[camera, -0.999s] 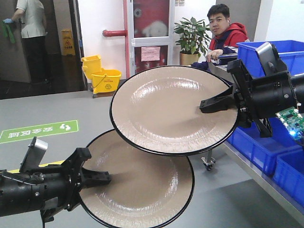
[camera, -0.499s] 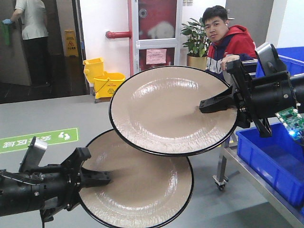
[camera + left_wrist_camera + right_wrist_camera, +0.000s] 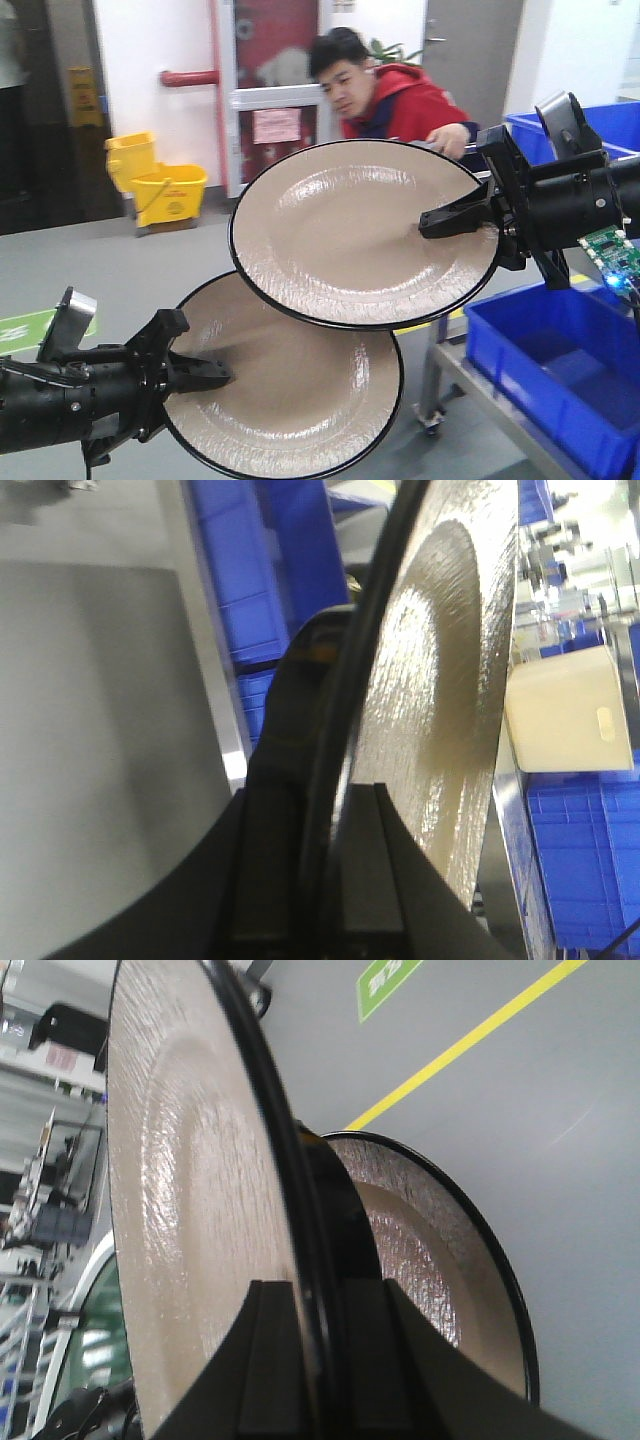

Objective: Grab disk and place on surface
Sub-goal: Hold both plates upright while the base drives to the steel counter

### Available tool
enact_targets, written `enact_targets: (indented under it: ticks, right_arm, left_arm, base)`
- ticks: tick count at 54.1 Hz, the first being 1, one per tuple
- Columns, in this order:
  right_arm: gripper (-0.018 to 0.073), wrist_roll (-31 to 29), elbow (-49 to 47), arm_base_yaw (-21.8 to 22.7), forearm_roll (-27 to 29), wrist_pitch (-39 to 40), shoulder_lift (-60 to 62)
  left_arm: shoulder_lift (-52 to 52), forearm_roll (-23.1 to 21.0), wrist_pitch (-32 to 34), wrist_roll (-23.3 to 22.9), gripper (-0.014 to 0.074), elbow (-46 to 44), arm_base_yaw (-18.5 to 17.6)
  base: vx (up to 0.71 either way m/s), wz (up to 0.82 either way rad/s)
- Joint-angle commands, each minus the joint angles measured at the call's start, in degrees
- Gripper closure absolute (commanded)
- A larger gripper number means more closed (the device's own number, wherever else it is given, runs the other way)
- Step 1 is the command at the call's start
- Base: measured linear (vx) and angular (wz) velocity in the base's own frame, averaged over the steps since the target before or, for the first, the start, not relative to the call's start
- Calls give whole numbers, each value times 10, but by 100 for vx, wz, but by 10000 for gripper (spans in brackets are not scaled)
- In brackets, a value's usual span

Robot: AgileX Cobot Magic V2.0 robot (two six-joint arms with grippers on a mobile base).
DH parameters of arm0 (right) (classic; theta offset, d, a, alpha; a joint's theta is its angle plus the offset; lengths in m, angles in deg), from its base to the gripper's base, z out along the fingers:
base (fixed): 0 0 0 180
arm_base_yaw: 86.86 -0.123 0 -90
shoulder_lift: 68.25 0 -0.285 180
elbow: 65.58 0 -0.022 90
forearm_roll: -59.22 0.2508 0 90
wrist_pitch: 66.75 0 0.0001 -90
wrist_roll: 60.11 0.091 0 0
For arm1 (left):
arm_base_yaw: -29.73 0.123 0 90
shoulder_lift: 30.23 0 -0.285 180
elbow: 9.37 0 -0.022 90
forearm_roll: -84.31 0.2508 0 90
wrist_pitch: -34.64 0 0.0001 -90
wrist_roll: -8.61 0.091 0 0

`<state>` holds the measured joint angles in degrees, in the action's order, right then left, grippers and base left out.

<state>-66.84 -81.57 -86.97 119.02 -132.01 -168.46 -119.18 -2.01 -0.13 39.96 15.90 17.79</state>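
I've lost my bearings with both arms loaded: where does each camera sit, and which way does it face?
Front view: on the robot, facing forward; left gripper clamps the lower plate, right gripper the upper plate; a man in red beyond.
Left wrist: behind its fingers, looking along them at the lower plate edge-on; blue bins behind.
Right wrist: behind its fingers, upper plate edge-on, grey floor with a yellow line beyond.
Shared: front and right wrist views both show the lower plate.
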Motion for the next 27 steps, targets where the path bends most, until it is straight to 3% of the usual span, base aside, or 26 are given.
enact_targets:
  ticks: [1,12,27]
  right_arm:
    - [567,1,-22,2,68,26,27]
    - [567,1,-22,2,69,26,27]
    - [567,1,-22,2,69,26,27]
  left_arm:
    - [22,-54,-25,-6,595,-21,-1]
    - [22,-54,-25,-6,595,-21,-1]
    - [22,-54,-25,-6,595,-21,-1]
  base:
    - [38,-47]
    - [37,-62]
    - [34,-84]
